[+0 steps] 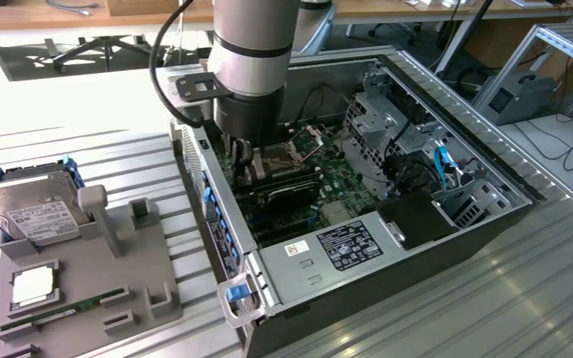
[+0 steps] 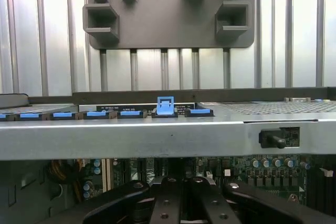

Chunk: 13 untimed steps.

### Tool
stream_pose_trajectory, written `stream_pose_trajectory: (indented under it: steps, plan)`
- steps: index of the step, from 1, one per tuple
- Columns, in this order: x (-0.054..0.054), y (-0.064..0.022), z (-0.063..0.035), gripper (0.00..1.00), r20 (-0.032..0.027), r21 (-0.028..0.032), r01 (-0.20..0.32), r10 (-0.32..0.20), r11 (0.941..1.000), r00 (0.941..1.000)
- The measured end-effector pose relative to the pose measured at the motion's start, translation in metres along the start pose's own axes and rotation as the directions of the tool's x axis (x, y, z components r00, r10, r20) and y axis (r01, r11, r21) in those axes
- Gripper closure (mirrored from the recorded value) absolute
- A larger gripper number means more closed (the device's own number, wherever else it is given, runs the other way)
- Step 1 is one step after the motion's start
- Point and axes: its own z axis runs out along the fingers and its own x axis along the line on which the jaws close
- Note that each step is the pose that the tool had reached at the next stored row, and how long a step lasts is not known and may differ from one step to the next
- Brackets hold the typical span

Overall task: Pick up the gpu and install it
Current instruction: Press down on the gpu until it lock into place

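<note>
The gpu [image 1: 289, 192] is seen inside the open case [image 1: 486, 160], as a dark card set over the green motherboard [image 1: 342, 183], in the middle of the board. Its long axis is laid across the case, from the wall on the exterior view's left toward the drive cages [image 1: 386, 119] on the exterior view's right. Which end carries the bracket cannot be made out, and whether the card is fully seated in a slot cannot be told.

The arm [image 1: 251, 52] is held nearly upright and is lowered from above into the case, at the side nearer the exterior view's left wall. The gripper [image 1: 254, 162] is pointed straight down and is placed just beside the gpu's left end, close over the board. In the wrist view the gripper [image 2: 184, 205] is seen below the case's metal edge [image 2: 168, 137], with a row of blue clips [image 2: 165, 106] lined along that edge and the motherboard behind. The gripper is closed, and whether the card is gripped cannot be told.

Outside the case, on the slatted table [image 1: 436, 313], a grey holder [image 1: 117, 283] is placed on the exterior view's left. A hard drive [image 1: 33, 212] is propped at its far end, and a green RAM stick [image 1: 63, 309] is laid in its near edge.
</note>
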Motion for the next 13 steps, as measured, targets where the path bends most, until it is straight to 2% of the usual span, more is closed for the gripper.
stream_pose_trajectory:
  steps: [13]
  plan:
    - [0.0002, 0.0045, 0.0001, 0.89, 0.0, 0.0002, 0.0, 0.0, 1.0, 1.0]
